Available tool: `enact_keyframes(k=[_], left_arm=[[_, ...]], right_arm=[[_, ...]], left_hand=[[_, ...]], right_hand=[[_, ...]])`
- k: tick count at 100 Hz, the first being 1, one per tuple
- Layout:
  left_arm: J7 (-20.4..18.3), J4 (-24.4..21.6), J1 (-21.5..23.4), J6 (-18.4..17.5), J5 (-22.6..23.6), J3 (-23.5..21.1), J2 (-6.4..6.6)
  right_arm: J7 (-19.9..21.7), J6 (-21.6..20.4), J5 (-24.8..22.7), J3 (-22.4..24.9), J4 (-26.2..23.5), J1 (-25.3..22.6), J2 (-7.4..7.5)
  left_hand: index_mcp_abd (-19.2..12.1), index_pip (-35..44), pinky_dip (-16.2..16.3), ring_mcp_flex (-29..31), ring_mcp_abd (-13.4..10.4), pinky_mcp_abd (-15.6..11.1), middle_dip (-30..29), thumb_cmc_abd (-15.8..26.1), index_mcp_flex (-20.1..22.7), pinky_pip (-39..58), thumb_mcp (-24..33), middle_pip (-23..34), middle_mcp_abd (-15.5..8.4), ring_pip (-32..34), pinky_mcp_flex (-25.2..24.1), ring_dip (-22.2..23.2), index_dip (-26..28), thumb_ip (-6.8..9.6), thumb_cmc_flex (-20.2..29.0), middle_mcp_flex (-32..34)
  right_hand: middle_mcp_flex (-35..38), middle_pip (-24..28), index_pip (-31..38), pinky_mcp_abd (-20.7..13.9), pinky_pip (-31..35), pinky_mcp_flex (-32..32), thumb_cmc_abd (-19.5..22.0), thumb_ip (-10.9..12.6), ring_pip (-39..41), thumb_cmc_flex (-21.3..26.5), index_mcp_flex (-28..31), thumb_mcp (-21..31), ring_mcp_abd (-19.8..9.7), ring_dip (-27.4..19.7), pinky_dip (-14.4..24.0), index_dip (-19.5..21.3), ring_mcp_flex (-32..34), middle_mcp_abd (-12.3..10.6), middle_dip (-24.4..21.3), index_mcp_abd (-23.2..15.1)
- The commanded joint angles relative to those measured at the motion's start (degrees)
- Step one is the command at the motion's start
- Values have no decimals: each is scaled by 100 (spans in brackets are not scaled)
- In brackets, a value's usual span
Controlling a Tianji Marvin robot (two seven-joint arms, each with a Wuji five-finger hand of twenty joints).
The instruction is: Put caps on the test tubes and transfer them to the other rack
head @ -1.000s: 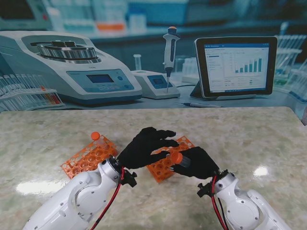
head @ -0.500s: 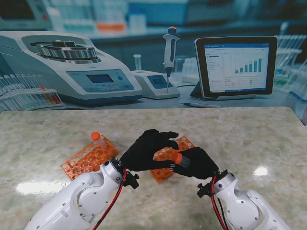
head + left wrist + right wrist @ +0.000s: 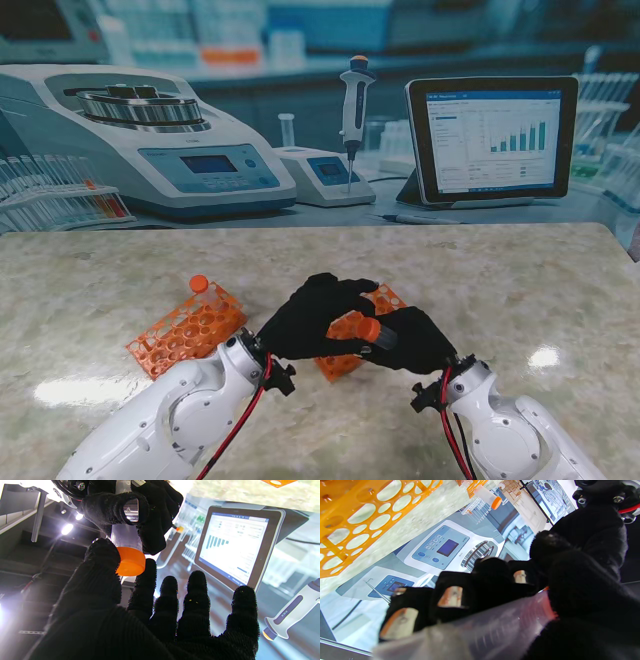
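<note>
Across the pale, green-veined marble table (image 3: 520,270), glossy enough to throw back two white glints, stood two orange plastic racks pierced with round holes. Behind it ran a printed laboratory backdrop: a white centrifuge (image 3: 140,135), a pipette (image 3: 354,100) on its stand and a tablet (image 3: 492,138) showing a bar chart. The left rack (image 3: 185,328) lay toward the robot's left and carried one capped tube (image 3: 199,285) at its far corner. The right rack (image 3: 345,350) was mostly hidden under the two hands. Both wore black knitted gloves with a fuzzy nap. The right robot hand (image 3: 410,340) was closed around a clear, graduated test tube (image 3: 380,335), held tilted above the right rack. Its round orange cap (image 3: 368,329) pointed at the left robot hand (image 3: 315,315). In the left wrist view that hand's thumb (image 3: 103,555) and first finger touched the cap's rim; its other fingers were spread apart.
</note>
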Motion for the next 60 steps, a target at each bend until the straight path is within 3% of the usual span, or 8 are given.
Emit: enact_keyframes(k=[1, 14, 31, 35, 45, 56, 60], left_arm=[[-18, -7, 5, 25, -91, 24, -35], [29, -6, 8, 24, -130, 54, -54], [56, 9, 0, 1, -137, 71, -62], [55, 10, 0, -11, -137, 70, -62], [75, 33, -14, -47, -128, 79, -66], [79, 47, -25, -77, -116, 92, -65], [90, 54, -34, -86, -89, 98, -63]], right_arm=[[13, 12, 5, -9, -38, -45, -18], [16, 14, 7, -8, -36, -41, -18], [27, 18, 13, -18, -37, -36, -15], [28, 16, 14, -18, -35, -34, -15], [30, 21, 18, -18, -34, -31, -16], [28, 23, 19, -17, -38, -33, -16], [28, 22, 19, -16, -37, -33, -16]], left_hand=[[-304, 578, 107, 42, -68, 76, 103, 399, -46, -94, -213, 28, 54, 27, -19, 86, -14, 191, 877, 68], [-439, 779, 94, 183, -85, 101, 125, 890, 366, -68, -380, 99, -1, 77, 11, 113, -319, 187, 1834, 255], [-527, 448, 71, 291, -121, 143, 118, 921, 934, -24, -428, 150, -98, 105, 68, 115, -815, 242, 2322, 399], [-575, 268, 57, 304, -135, 149, 110, 814, 1091, -23, -162, 154, -118, 107, 72, 111, -1005, 281, 2337, 424], [-691, -287, 20, 329, -124, 146, 63, 751, 1519, -9, 513, 131, -91, 103, 74, 94, -1435, 179, 2341, 461], [-776, -885, -18, 345, -115, 149, 7, 609, 1700, 26, 1158, 107, -69, 107, 79, 78, -1543, 72, 2342, 488], [-834, -957, -22, 362, -126, 142, 0, 587, 1726, 35, 1354, 101, -74, 114, 80, 79, -1553, 114, 2339, 481]], right_hand=[[229, -10, 273, -470, 1543, 436, 70, -143, 1142, 258, 118, -33, -483, 402, 182, 133, 218, -19, 99, -270], [229, -8, 273, -470, 1543, 436, 67, -144, 1140, 257, 118, -35, -491, 402, 182, 134, 218, -21, 100, -270], [228, -8, 272, -470, 1543, 436, 66, -144, 1140, 254, 116, -39, -493, 402, 182, 135, 218, -24, 99, -273], [228, -10, 272, -470, 1543, 436, 73, -144, 1140, 254, 116, -37, -493, 402, 182, 135, 218, -27, 98, -273], [228, -10, 271, -470, 1543, 436, 70, -145, 1140, 257, 117, -41, -493, 402, 182, 135, 218, -19, 98, -270], [229, -8, 267, -470, 1543, 436, 71, -145, 1140, 256, 115, -40, -493, 403, 182, 134, 218, -22, 99, -277], [229, -7, 267, -470, 1543, 436, 64, -145, 1140, 259, 121, -41, -493, 403, 182, 134, 218, -21, 99, -277]])
